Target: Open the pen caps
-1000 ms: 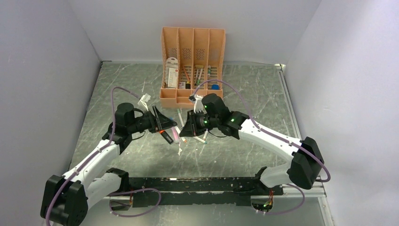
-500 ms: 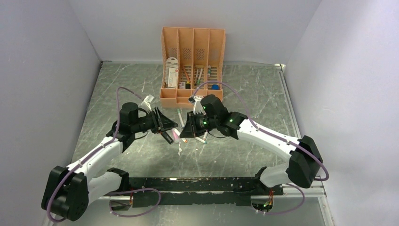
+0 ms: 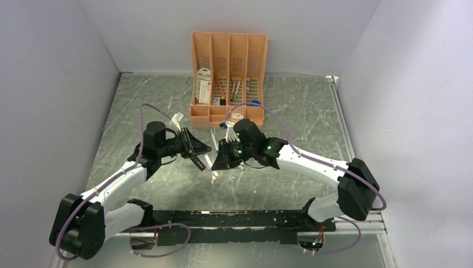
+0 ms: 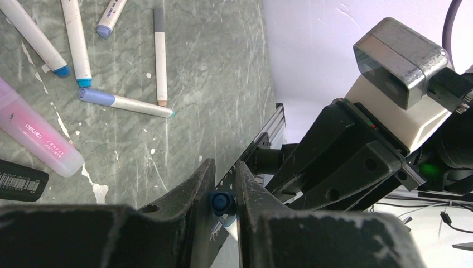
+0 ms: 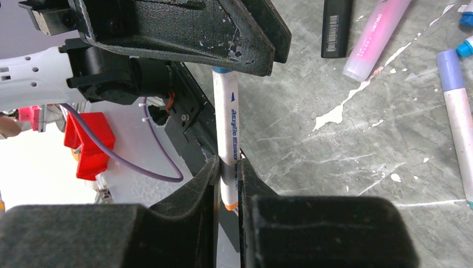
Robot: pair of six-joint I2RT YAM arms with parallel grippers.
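— Top view?
— My left gripper (image 3: 199, 154) and right gripper (image 3: 220, 160) meet well above the table (image 3: 290, 111).
— Left wrist?
— I clench the blue cap (image 4: 223, 202).
— Right wrist?
— I grip the white marker (image 5: 230, 120), its capped end between the left jaws.

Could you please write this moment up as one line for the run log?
step: uncapping | right gripper: shut on marker | left gripper: shut on blue cap | cap: not yet off
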